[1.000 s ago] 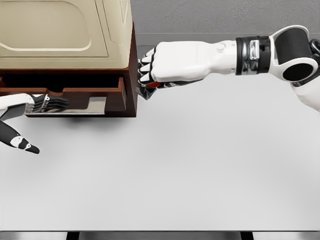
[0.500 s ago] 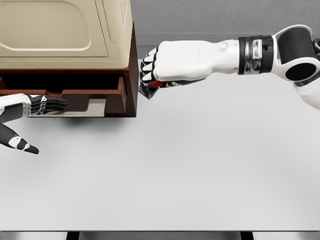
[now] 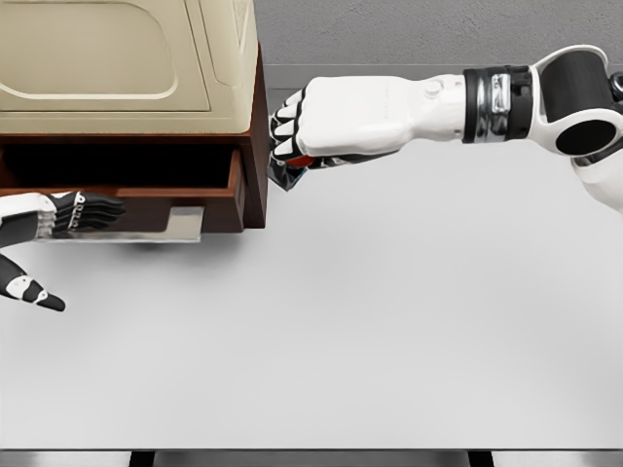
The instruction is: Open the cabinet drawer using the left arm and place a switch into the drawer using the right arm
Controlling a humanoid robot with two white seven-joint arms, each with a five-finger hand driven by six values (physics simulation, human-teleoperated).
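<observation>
The brown cabinet [image 3: 255, 126] with a cream top stands at the upper left. Its drawer [image 3: 185, 199] is pulled partly out, and the dark cavity shows above the drawer front. My left hand [image 3: 83, 211] comes in from the left edge with its dark fingers hooked over the silver drawer handle [image 3: 175, 226] and its thumb spread below. My right hand [image 3: 292, 146] hovers beside the cabinet's right wall, fingers curled around the switch [image 3: 298, 162]. Only a small red and black piece of the switch shows under the fist.
The white table [image 3: 389, 321] stretches in front of and to the right of the cabinet. A grey wall runs along the back. The table's front edge lies near the bottom of the view.
The drawer has slid further out towards me. My left hand has moved left and down with the handle. My right hand with the switch has risen slightly beside the cabinet.
</observation>
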